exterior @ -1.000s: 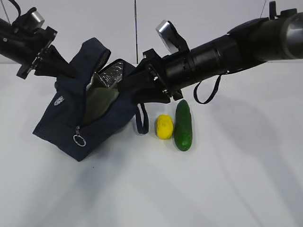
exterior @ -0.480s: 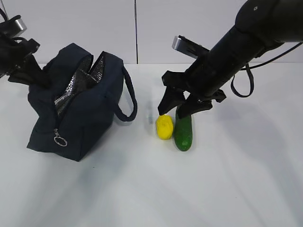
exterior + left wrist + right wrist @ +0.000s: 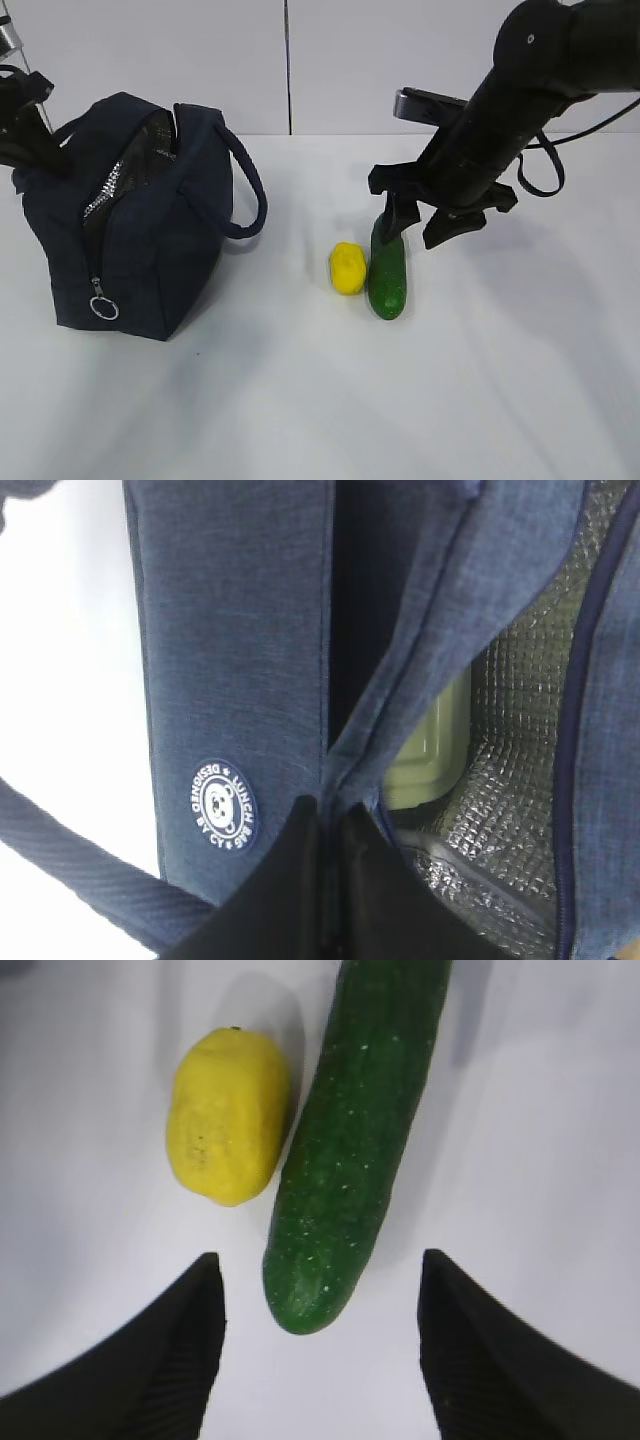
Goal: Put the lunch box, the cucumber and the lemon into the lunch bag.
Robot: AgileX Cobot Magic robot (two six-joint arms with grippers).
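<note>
Roughly a third done, judging by the layout. Biggest first: lunch bag (image 3: 130, 230) upright on the left of the table (image 3: 300, 400), zipper open, silver lining showing. Left gripper (image 3: 325, 815) pressed together on the bag's rim fabric, holding the mouth open. Inside, lunch box (image 3: 430, 745) already in there, sage-green lid peeking out against the foil. Right gripper (image 3: 425, 222) spread wide, hanging right over the cucumber (image 3: 387, 270), one jaw on either side of its end, not touching yet. Lemon (image 3: 347, 268) just beside the cucumber, both out on the table. So two items left to bag, cucumber probably next.
</note>
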